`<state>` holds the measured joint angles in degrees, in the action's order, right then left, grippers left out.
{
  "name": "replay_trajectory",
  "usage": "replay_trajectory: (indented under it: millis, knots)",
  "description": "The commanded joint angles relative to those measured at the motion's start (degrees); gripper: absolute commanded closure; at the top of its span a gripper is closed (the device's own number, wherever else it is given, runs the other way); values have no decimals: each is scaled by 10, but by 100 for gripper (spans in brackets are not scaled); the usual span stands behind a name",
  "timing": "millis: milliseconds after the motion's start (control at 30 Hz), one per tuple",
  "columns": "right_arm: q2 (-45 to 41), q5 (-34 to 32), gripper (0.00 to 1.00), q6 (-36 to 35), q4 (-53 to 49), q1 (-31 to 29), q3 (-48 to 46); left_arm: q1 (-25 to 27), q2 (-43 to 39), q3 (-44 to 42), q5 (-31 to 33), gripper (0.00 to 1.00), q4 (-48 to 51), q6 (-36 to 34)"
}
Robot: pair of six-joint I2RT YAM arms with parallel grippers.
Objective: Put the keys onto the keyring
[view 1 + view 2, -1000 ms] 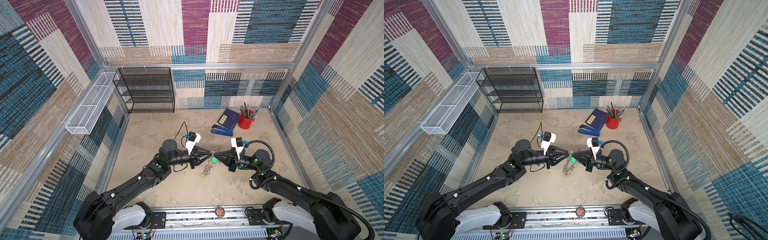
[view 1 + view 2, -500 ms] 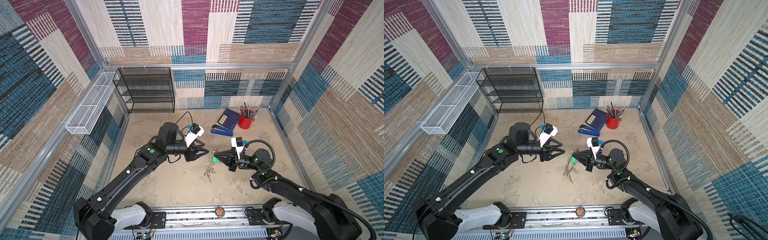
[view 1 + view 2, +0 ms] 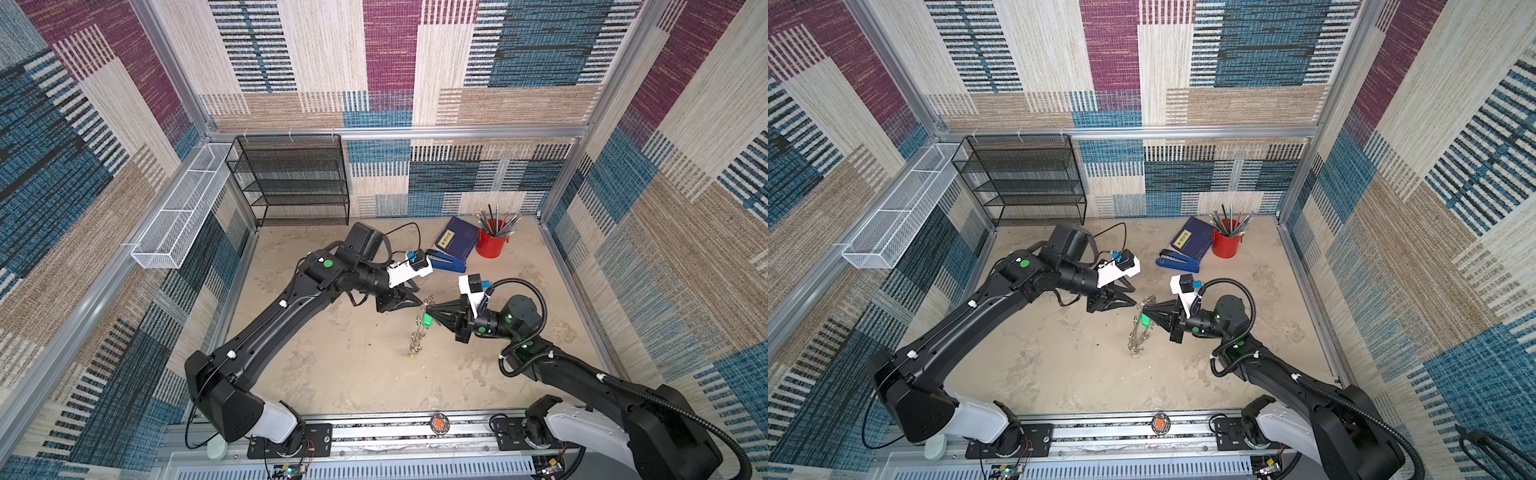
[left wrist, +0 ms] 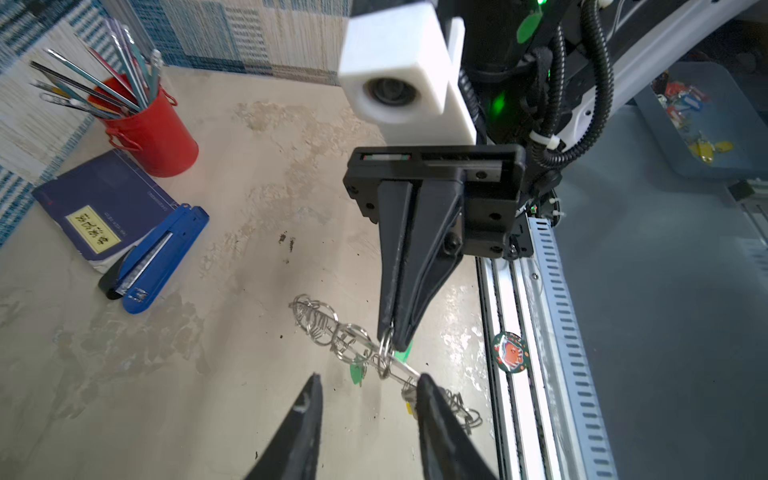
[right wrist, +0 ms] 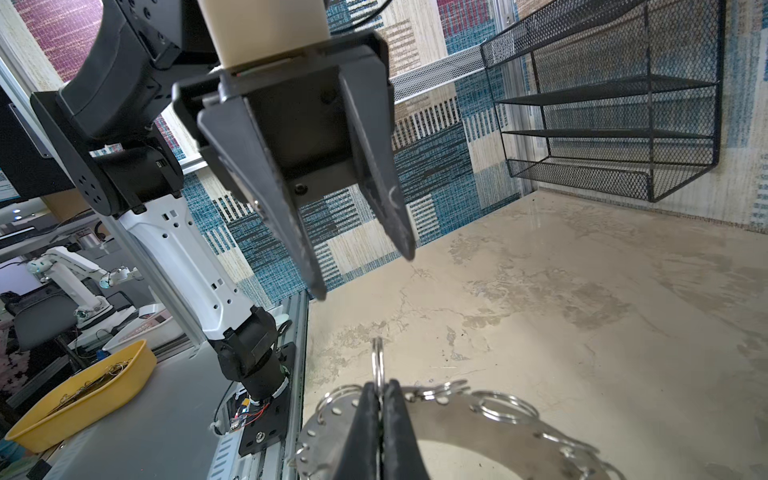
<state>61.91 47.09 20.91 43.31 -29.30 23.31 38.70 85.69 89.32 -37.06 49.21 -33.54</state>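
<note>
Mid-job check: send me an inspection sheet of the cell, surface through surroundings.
Surface: beige table, blotchy stains, dark specks.
Job's things: keyring hangs edge-on from the right gripper; green-tagged key at its upper end.
Clutter: stapler, notebook, red pencil cup, far right corner.
Grippers: right gripper shut on a split ring; left gripper open, empty, facing it.
Cables: black cable looped over the left wrist; corrugated hose on the right arm.
Surroundings: mesh shelf, wire basket, carpeted walls.

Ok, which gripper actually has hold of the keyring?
The right gripper: it is shut on one small ring at the edge of the keyring. The left gripper stands open, holding nothing.
</note>
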Motion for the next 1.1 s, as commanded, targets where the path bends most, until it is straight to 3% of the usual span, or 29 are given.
replay_trajectory:
  millis: [0, 833, 1067]
  knots:
    - [2, -7, 100, -3, 15, -1, 4, 10, 10, 8, 17, 60, 50, -53]
    - [10, -4, 100, -9, 12, -6, 7, 26, 53, 34, 35, 76, 39, -47]
    - [12, -7, 100, -10, 10, -7, 8, 27, 57, 36, 54, 94, 41, -46]
